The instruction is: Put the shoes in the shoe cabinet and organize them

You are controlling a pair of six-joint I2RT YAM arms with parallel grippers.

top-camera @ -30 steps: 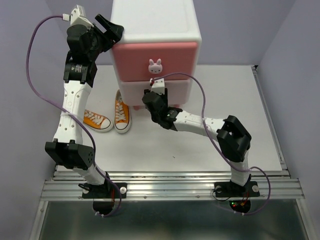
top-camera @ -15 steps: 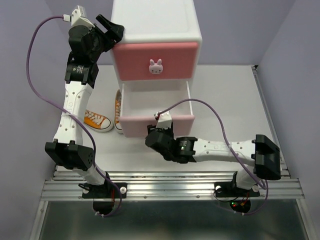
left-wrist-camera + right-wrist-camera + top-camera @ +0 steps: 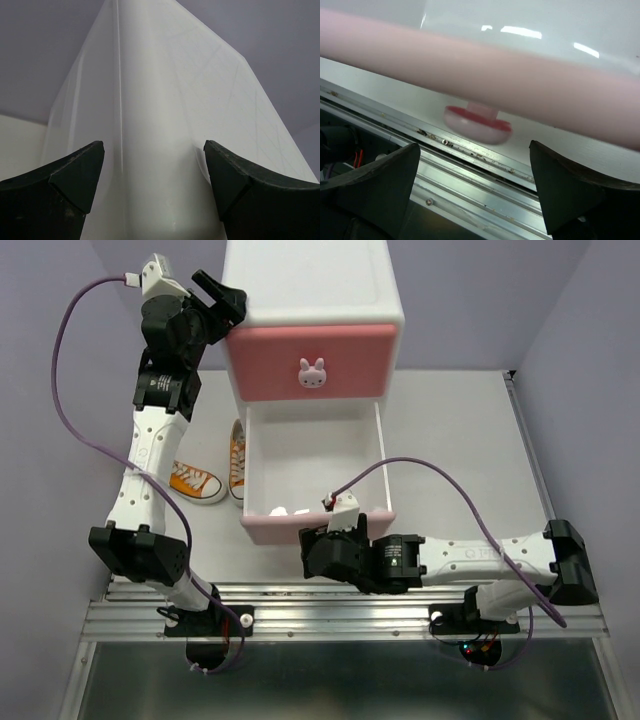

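The white shoe cabinet (image 3: 310,280) stands at the back, its salmon-pink upper drawer (image 3: 310,355) closed. The pale-pink lower drawer (image 3: 290,528) is pulled far out; only white (image 3: 285,510) light reflections show at its near end. Two orange shoes (image 3: 195,481) lie left of the drawer, one (image 3: 237,455) partly hidden by it. My right gripper (image 3: 322,543) (image 3: 475,147) is open just in front of the drawer front (image 3: 520,70), clear of its blurred knob (image 3: 477,122). My left gripper (image 3: 222,298) (image 3: 155,170) is open, straddling the cabinet's (image 3: 160,100) upper left corner.
An aluminium rail (image 3: 340,615) (image 3: 470,185) runs along the table's near edge, close below the right gripper. Purple walls close in both sides. The white tabletop (image 3: 470,460) lies right of the drawer.
The right gripper drew the lower drawer out toward the near edge, then opened and let go of the knob. The left arm stayed at the cabinet's corner.
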